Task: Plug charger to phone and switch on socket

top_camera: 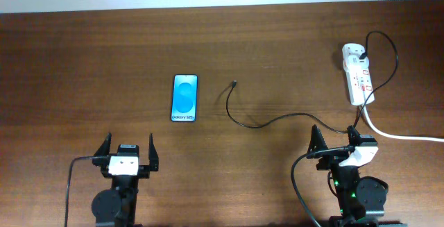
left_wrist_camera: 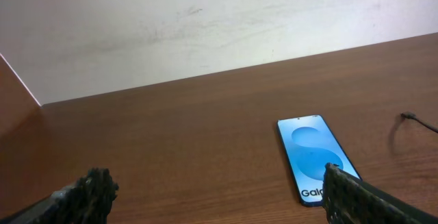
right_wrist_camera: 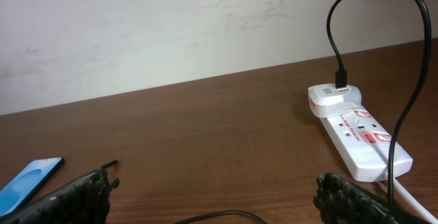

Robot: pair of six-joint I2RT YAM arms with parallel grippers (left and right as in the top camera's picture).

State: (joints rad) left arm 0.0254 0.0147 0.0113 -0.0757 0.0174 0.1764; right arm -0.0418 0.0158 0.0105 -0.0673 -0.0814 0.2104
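Observation:
The phone [top_camera: 184, 98] lies flat at mid-table, blue screen up; it also shows in the left wrist view [left_wrist_camera: 313, 156] and at the left edge of the right wrist view [right_wrist_camera: 27, 181]. The charger cable [top_camera: 277, 119] runs from the socket [top_camera: 358, 74] across the table to its plug tip [top_camera: 234, 84], which lies right of the phone. The plug tip shows in the right wrist view [right_wrist_camera: 109, 163]. The socket [right_wrist_camera: 359, 138] is a white strip with a white adapter plugged in. My left gripper [top_camera: 129, 150] is open, near of the phone. My right gripper [top_camera: 334, 140] is open, near of the cable.
The socket's thick white cord [top_camera: 395, 133] runs off to the right edge. A pale wall [left_wrist_camera: 205, 25] stands behind the table's far edge. The arms' own black cables hang at the near edge.

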